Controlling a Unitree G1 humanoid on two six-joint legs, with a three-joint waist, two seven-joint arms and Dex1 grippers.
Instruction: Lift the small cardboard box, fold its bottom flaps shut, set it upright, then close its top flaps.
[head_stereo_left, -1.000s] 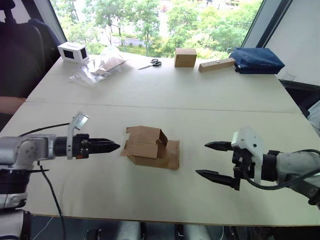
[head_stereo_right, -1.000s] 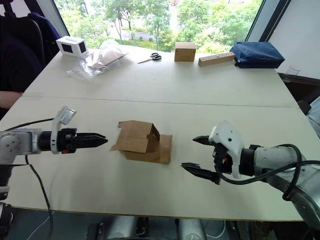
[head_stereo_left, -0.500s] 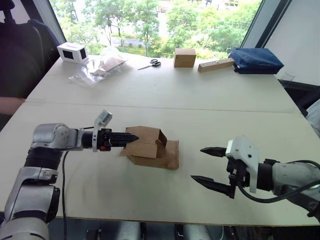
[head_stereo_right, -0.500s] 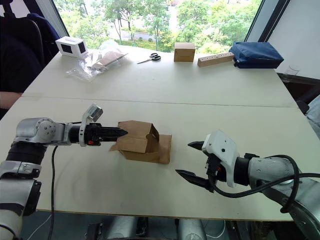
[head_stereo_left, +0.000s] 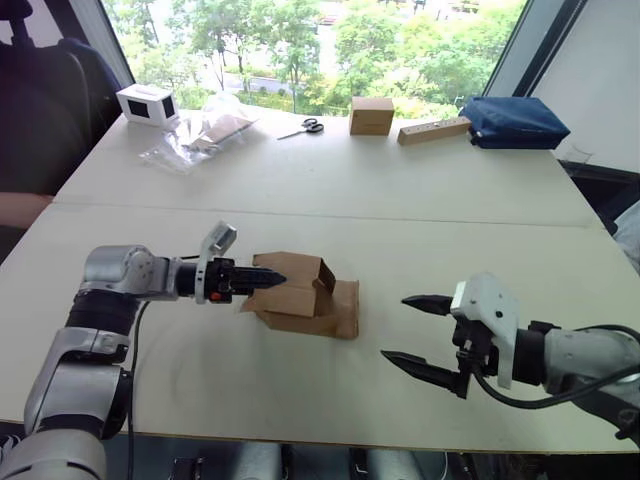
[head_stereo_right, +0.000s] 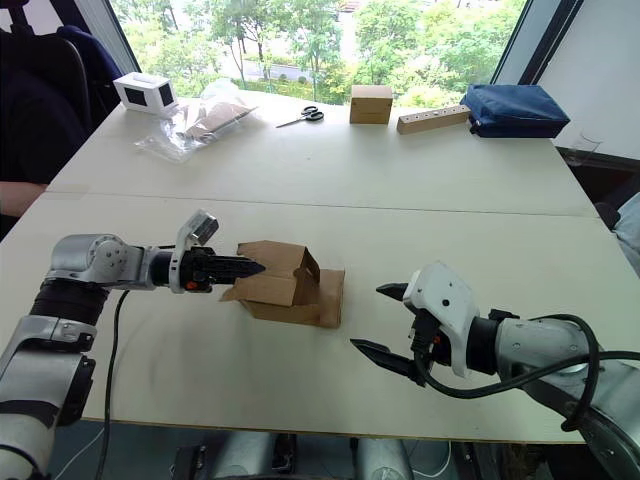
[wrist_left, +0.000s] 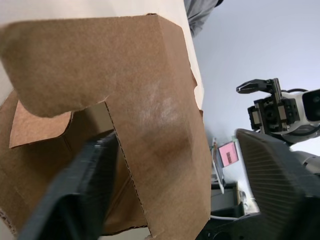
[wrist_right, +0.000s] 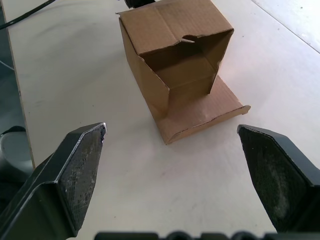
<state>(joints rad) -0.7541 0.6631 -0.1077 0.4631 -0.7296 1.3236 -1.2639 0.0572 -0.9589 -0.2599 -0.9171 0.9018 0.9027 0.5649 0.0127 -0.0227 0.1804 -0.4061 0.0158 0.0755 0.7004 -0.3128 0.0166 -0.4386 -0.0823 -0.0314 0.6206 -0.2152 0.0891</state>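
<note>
The small cardboard box (head_stereo_left: 298, 292) lay on its side near the middle of the pale bench (head_stereo_left: 330, 190), one flap (wrist_right: 207, 117) spread flat on the surface toward the robot's right and the open mouth facing that way. The left claw (head_stereo_left: 268, 281) reached in level from the left, and its wrist view showed the fingers parted, one dark finger (wrist_left: 82, 187) inside the carton beside a wall panel and the other outside it, the cardboard edge standing between them. Whether they pressed that wall could not be told. The right claw (head_stereo_left: 418, 333) hovered wide open some way above the bench, well apart from the box, with bare surface between its fingertips (wrist_right: 82, 167) and the flat flap. Wide open bench also ran along the near edge. Far back, by the window, stood a sealed brown box (head_stereo_left: 371, 115), a long tan box (head_stereo_left: 433, 130), scissors (head_stereo_left: 302, 127), a blue bag (head_stereo_left: 511, 121), plastic wrapping (head_stereo_left: 196, 134) and a white box (head_stereo_left: 146, 104)
</note>
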